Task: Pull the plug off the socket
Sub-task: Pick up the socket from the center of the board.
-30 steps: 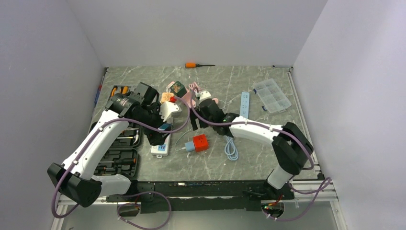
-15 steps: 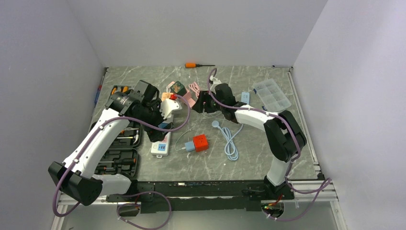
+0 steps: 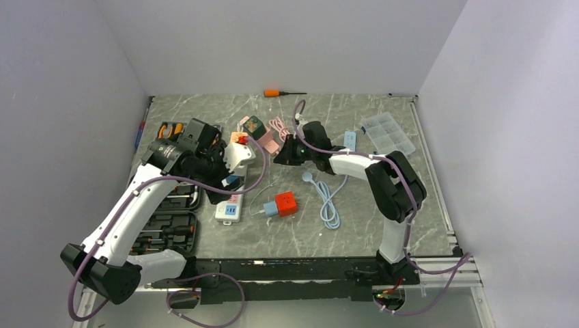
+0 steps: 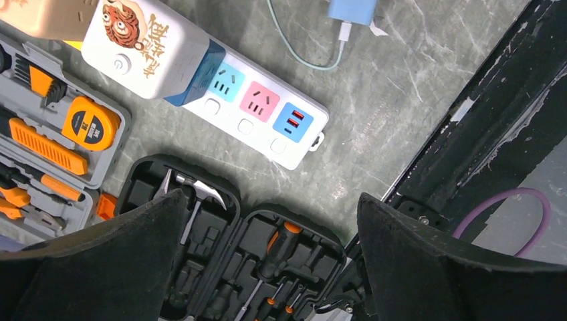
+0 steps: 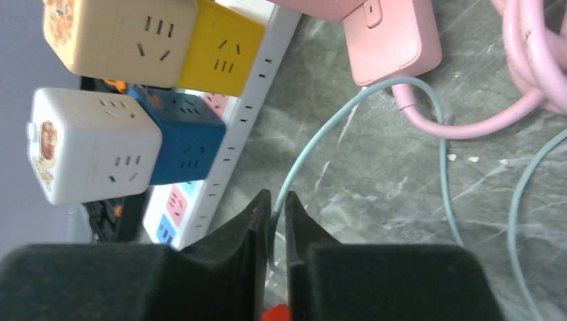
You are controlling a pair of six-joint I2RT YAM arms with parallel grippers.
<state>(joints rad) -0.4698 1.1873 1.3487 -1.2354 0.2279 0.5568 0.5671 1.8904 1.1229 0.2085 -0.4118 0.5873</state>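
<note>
left gripper (image 4: 271,207) gapes over the white power strip (image 4: 267,114), desk's left side; right gripper (image 5: 277,197) pinches pale green cable (image 5: 319,140).

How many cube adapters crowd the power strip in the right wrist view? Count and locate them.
4: cream cube top left, yellow cube beside it, blue cube below, white cube against the blue's left side. More may sit out of frame.

Grey marble table (image 3: 437,198): orange screwdriver (image 3: 273,93) at twelve o'clock, clear organizer box (image 3: 388,136) at two. At eight, the open tool case (image 3: 167,232), white power strip (image 3: 230,207) just beside it, teal cable (image 5: 319,139) mid-table.
</note>
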